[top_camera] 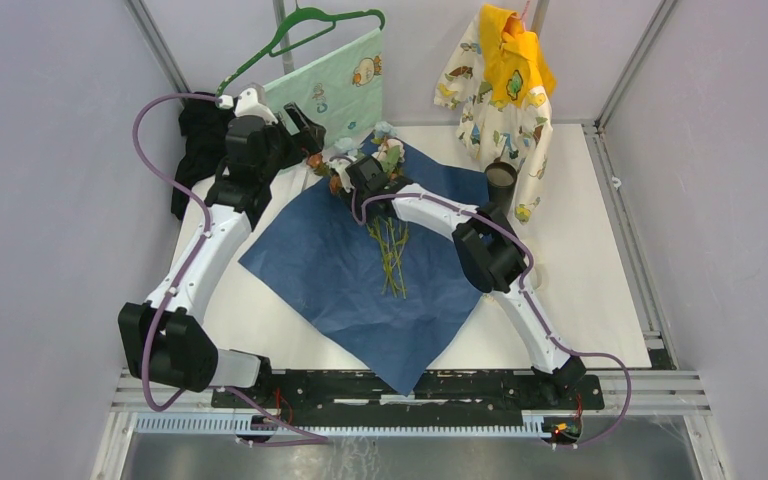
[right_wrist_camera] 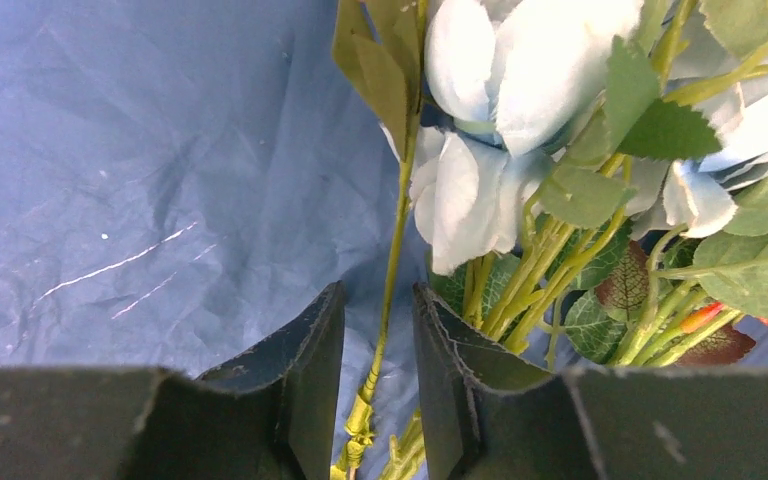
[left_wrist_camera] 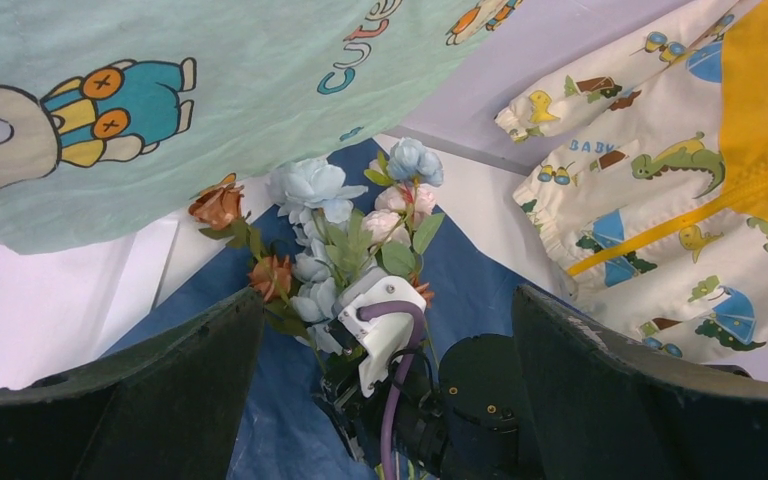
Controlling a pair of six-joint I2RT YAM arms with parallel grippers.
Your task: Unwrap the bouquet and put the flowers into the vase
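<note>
Looking down from the top view, the blue wrapping paper (top_camera: 340, 270) lay unfolded flat on the table (top_camera: 600, 280). The flowers (top_camera: 391, 247) rested on it with stems toward 6 o'clock and heads toward 12. Only this view showed the vase (top_camera: 501, 180), upright at 2 o'clock from the stems, at the paper's far right corner. The left wrist camera showed the left gripper (left_wrist_camera: 385, 300) above the blooms, its fingers (left_wrist_camera: 160, 390) spread wide and holding nothing. The right wrist camera showed the right gripper (right_wrist_camera: 380, 300) low over the paper. Its fingers (right_wrist_camera: 305, 370) stood narrowly apart around one thin stem, with a gap on both sides, while the main bunch lay at 3 o'clock.
</note>
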